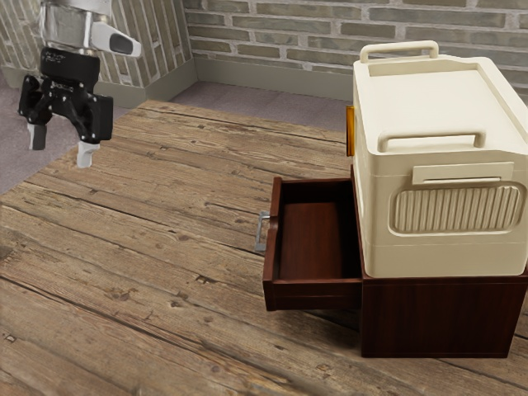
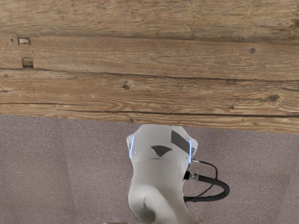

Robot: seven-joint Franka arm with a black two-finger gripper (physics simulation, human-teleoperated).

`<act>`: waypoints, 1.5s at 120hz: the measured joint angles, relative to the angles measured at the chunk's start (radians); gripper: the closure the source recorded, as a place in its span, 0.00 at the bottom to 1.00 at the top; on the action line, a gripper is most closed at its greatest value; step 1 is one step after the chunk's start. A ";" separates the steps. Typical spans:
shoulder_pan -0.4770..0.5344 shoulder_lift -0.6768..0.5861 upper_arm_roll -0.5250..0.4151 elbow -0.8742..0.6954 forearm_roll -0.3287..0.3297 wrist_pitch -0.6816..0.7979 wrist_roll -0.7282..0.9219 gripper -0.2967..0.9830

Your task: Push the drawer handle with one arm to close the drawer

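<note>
My black gripper [image 1: 61,148] is up at the exterior view's upper left, over the table's edge, its two fingers wide apart with nothing between them. The dark red drawer [image 1: 318,239] stands pulled out of its cabinet [image 1: 445,318], and its inside looks bare. On the drawer's front, facing the exterior view's left, is a grey metal handle [image 1: 262,232]. A broad stretch of table separates my gripper from the handle; they do not touch.
A large cream box [image 1: 445,165] with raised handles rests on top of the cabinet. Behind it a small orange-yellow thing [image 1: 351,130] peeks out. In the wrist view, the wooden table [image 2: 154,56] borders the floor, with the arm's white base [image 2: 159,172] beside it.
</note>
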 joint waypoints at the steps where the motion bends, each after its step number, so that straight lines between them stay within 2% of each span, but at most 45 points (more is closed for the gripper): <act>1: 0.001 0.003 0.000 -0.004 0.001 0.019 -0.003 0.23; 16: 0.001 0.010 -0.015 -0.023 0.006 0.224 -0.047 0.23; 34: -0.051 0.015 -0.084 -0.029 0.005 0.346 -0.089 0.23; 37: -0.114 0.014 -0.048 -0.029 0.008 0.357 -0.095 0.23; 43: -0.322 0.004 0.105 -0.029 0.011 0.376 -0.106 0.23; 47: -0.414 0.005 0.179 -0.029 0.011 0.386 -0.110 0.23; 52: -0.472 0.012 0.225 -0.032 0.010 0.397 -0.115 0.26; 61: -0.509 0.030 0.240 -0.076 0.012 0.413 -0.108 0.42; 68: -0.518 0.032 0.242 -0.197 0.028 0.463 -0.077 0.54; 76: -0.517 0.015 0.243 -0.376 0.071 0.593 -0.007 0.64; 83: -0.516 0.029 0.244 -0.495 0.098 0.739 0.064 0.70; 97: -0.500 0.086 0.245 -0.580 0.146 1.003 0.200 0.77; 110: -0.491 0.110 0.246 -0.613 0.176 1.199 0.323 0.81; 129: -0.480 0.111 0.246 -0.677 0.194 1.402 0.470 0.83; 154: -0.463 0.102 0.246 -0.757 0.197 1.553 0.638 0.84; 180: -0.429 0.148 0.249 -0.724 0.196 1.621 0.780 0.84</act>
